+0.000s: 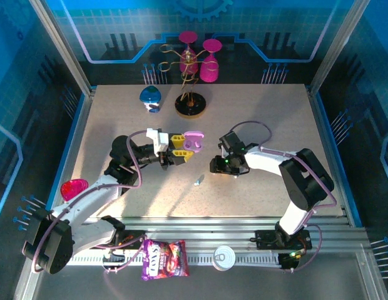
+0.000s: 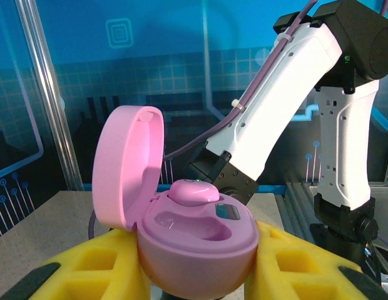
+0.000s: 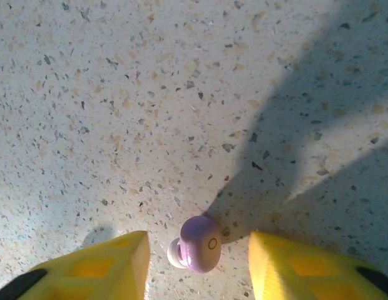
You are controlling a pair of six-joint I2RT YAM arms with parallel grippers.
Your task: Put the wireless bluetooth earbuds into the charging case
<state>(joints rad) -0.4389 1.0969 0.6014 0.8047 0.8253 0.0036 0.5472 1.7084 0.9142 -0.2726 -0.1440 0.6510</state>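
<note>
The left gripper (image 2: 195, 278) pinches the pink charging case (image 2: 194, 240), lid up and one socket bare. The right gripper (image 3: 199, 253) stands spread astride a pink-purple earbud (image 3: 201, 242) on the table (image 3: 150, 94) — gaps either side, bare tabletop beyond.

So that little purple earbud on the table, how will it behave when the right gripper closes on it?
The purple earbud looks rounded and glossy, so it may squirt out between the yellow fingers. It lies loose on the table, so a nudge could roll it. Being tiny, it's probably light.
</note>
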